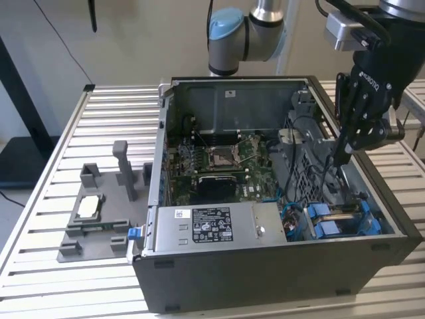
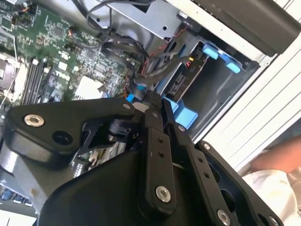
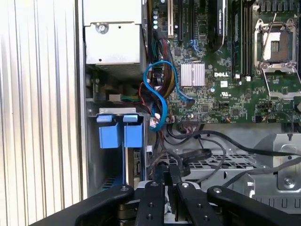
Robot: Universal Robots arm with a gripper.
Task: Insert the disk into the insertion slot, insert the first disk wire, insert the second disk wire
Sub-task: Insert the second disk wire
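The insertion slot (image 1: 364, 224) is the grey cage with blue clips at the case's near corner on the exterior view's right; it is also seen in both wrist views (image 3: 92, 155) (image 2: 216, 94). The disk (image 2: 182, 84) sits inside it, edge outward, and a connector with red and yellow wires (image 2: 194, 61) rests against that edge. My gripper (image 1: 339, 158) hangs just behind the cage with its fingers pointing down. They are pinched together and hold nothing. A blue cable end (image 2: 133, 96) lies lower in the case, well away from the fingertips (image 2: 151, 100).
The open case (image 1: 265, 272) holds the green motherboard (image 1: 219, 159), a labelled silver power-supply box (image 1: 206, 226) and a looping blue cable (image 3: 160, 94). A grey fixture (image 1: 93, 212) stands on the slatted table at the exterior view's left. A person's hand (image 2: 277, 160) is near the case.
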